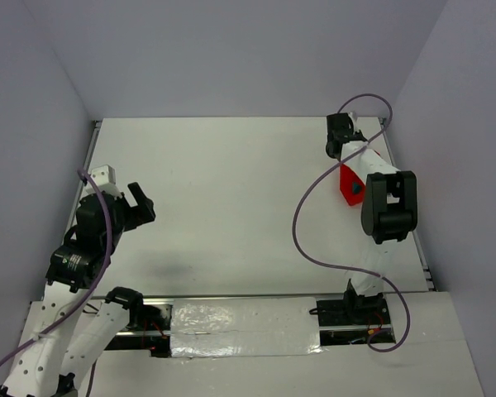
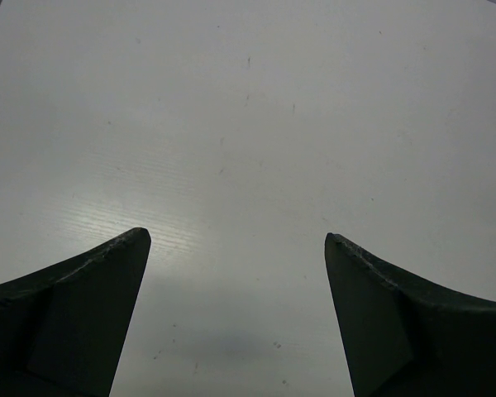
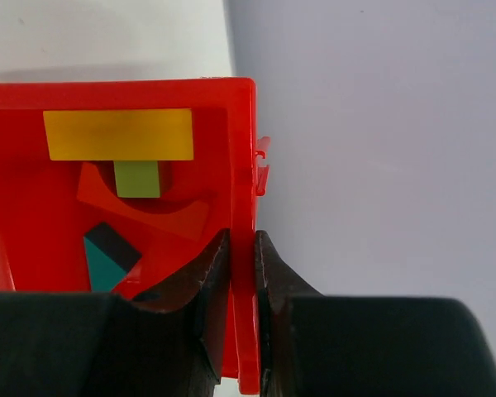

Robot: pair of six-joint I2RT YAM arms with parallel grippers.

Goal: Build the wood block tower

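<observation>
Red bin (image 3: pixel 241 149) is pinched at its wall by the right claw (image 3: pixel 241 238); left claw (image 2: pixel 236 236) gapes wide.

A white, lightly scuffed table (image 1: pixel 231 190) stretches between pale lilac walls (image 1: pixel 231 50), a red plastic bin (image 1: pixel 344 180) near its far right corner; a crinkled glossy strip (image 1: pixel 231 329) lines the near edge.

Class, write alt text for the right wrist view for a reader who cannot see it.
The right gripper has its fingers shut on the side wall of a red bin. Inside lie a yellow bar, a green block, a red curved piece and a teal wedge.
</observation>
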